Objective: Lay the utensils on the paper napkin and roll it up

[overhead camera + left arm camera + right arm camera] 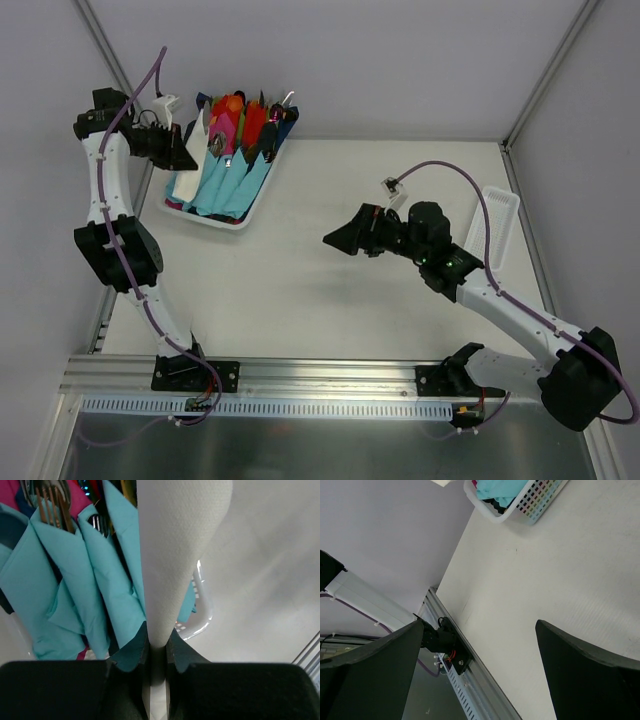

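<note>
Your left hand (157,650) pinches the white napkin (175,555) around its middle. The sheet reaches past its fingertips, right beside the blue bundles (75,580) in the basket (202,625). Thin paper could snag there and tear, or slip free. Open counter (330,320) lies to its right, below your wide-spread right hand (340,240).

We see the left gripper (185,158) holding the paper napkin (185,187) above the basket (243,222) (right gripper (335,240) hangs mid-table).

We look down from behind both arms; left wrist view hugs the basket (202,622) just past its fingers (127,655); right sees it afar.
</note>
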